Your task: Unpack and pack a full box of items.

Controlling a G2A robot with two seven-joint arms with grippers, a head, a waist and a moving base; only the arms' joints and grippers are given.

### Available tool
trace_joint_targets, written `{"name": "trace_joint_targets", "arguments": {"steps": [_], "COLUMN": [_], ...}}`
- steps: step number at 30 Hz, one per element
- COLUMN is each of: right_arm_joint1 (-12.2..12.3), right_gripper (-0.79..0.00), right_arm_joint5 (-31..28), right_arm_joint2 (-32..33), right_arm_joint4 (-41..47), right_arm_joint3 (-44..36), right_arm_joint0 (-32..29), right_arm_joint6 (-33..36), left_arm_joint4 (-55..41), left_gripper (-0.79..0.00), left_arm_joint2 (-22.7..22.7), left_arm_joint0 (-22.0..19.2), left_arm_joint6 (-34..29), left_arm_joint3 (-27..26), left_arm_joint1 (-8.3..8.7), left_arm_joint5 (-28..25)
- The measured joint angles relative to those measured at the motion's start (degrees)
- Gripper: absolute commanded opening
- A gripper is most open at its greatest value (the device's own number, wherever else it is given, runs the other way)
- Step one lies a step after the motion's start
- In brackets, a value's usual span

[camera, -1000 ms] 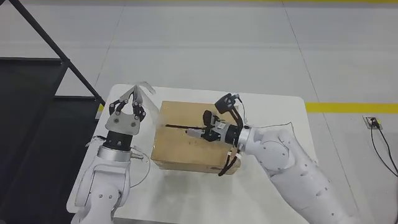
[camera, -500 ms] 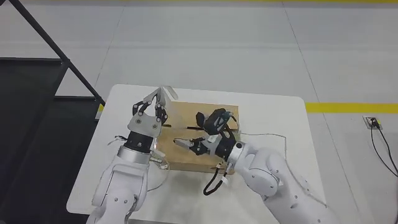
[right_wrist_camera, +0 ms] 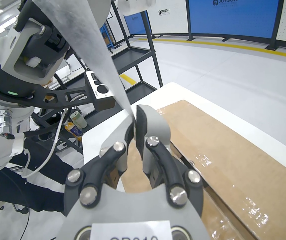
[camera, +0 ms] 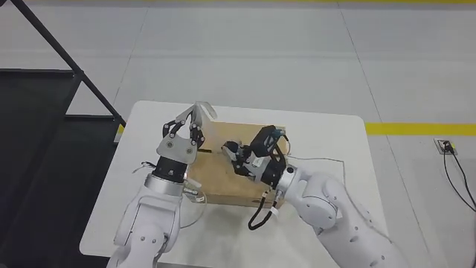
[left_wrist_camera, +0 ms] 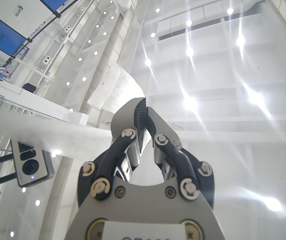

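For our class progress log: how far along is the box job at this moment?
Done: a white sheet hangs clear of the cardboard box. In hand: left gripper and right gripper are both shut on it, above the box. Left: the box's flaps lie flat, contents hidden, so unpacking and repacking likely remain.
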Motion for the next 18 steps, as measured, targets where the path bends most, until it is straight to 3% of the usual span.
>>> {"name": "trace_joint_targets", "arguments": {"steps": [6,7,11,16,18], "right_arm_joint1": [0.2,0.2,0.3,0.4,0.4], "right_gripper": [-0.785,-0.785,-0.785,-0.785,-0.785], "right_arm_joint5": [0.9,1.1,2.0,4.2,5.8], "right_arm_joint2": [1.7,1.9,2.8,3.6,3.7], "right_arm_joint4": [-1.3,-1.6,-2.7,-4.8,-6.0], "right_arm_joint3": [-1.2,-1.6,-3.4,-6.0,-7.3], "right_arm_joint0": [-1.0,-1.1,-1.4,-1.8,-2.0], "right_arm_joint6": [0.2,0.6,3.2,5.6,5.9], "left_arm_joint4": [-0.1,-0.1,-0.2,-0.1,-0.2], "left_gripper": [-0.785,-0.736,-0.336,-0.237,-0.234], "left_arm_joint2": [-0.3,-0.3,-0.5,-0.8,-1.1], "left_arm_joint0": [-0.7,-0.7,-1.1,-1.4,-1.5], "left_arm_joint6": [0.4,0.5,0.8,0.9,0.9], "left_arm_joint3": [0.6,0.7,1.2,1.6,1.8], "left_arm_joint1": [-0.28,-0.32,-0.51,-0.67,-0.73], "left_arm_joint5": [-0.3,-0.4,-0.5,-0.2,-0.2]}}
